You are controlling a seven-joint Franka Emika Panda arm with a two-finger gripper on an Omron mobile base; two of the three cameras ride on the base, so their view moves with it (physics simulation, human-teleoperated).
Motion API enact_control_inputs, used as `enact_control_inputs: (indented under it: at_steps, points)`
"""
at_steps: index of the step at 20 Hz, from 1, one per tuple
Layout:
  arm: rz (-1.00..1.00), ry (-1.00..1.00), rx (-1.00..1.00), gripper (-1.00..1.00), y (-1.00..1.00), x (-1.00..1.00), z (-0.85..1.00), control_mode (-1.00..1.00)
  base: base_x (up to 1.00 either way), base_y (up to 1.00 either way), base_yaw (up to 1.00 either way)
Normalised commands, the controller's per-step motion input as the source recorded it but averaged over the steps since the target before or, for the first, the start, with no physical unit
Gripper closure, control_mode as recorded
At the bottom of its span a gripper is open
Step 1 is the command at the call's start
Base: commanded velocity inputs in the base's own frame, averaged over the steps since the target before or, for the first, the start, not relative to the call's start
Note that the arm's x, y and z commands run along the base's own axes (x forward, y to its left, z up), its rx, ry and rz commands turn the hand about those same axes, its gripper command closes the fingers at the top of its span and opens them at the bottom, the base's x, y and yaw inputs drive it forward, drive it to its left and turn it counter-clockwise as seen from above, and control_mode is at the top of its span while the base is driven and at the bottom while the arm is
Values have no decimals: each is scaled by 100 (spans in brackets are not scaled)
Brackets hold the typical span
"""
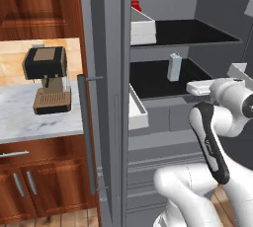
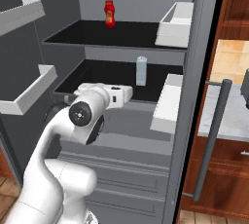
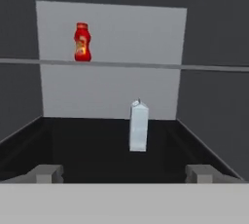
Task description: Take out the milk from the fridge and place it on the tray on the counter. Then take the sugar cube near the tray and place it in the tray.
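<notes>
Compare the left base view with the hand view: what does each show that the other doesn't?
Left base view alone: the counter with a coffee machine, the fridge door's bar handle and a white bin.

Hand view alone: the claw, wide open and aimed at the carton, with a gap between them.

Both: the milk upright on the dark lower shelf, and the red bottle above.

The arm [image 1: 217, 137] is mostly glossy white, chunky rounded segments like fat tubes with smooth shells. One link has a long black strip running down its side, and the joint caps are dark grey discs with a small hub in the middle. The hand [image 3: 124, 173] has a boxy white body and two small squared grey fingertips [image 3: 47, 173].
</notes>
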Motion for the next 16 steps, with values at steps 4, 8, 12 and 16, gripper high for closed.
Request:
enact_control_inputs:
  at_steps: [4, 8, 12, 16]
  points:
    - [1, 0, 10, -100, -13, 72, 0, -100, 0, 0, 0]
    - [0, 0, 3, -100, -20, 25, 0, -100, 0, 0, 0]
    - [0, 0, 0, -100, -17, 34, 0, -100, 0, 0, 0]
    - [0, 3, 0, -100, 0, 54, 0, -100, 0, 0, 0]
